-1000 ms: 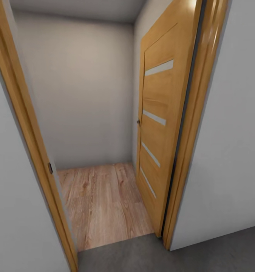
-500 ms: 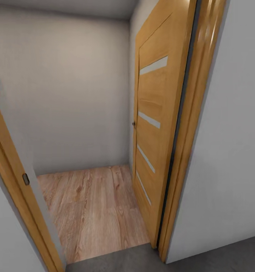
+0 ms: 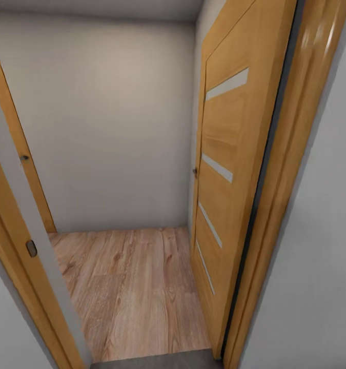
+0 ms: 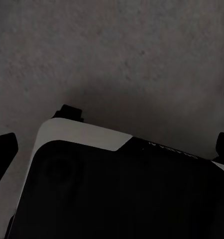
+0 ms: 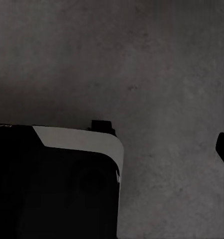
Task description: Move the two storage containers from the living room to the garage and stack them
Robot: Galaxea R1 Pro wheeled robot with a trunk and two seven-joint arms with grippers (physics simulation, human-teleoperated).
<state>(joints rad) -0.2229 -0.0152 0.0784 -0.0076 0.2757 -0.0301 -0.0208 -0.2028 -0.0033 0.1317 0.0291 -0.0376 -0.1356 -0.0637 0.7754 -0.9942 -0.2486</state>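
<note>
We look through an open doorway.
The orange wooden door with pale glass strips (image 3: pixel 221 169) stands open beside light wood plank flooring (image 3: pixel 131 287); we cannot tell how our grippers stand.

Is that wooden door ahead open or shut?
Open. The wooden door is swung against the right-hand wall, leaving the doorway onto the wood plank floor unblocked.

Ahead of you an open doorway, light wood plank floor (image 3: pixel 137 287) free to the plain white wall (image 3: pixel 111 128), orange wooden door (image 3: pixel 229 169) swung open alongside, wooden door frame (image 3: pixel 19 266) crowding your left.
</note>
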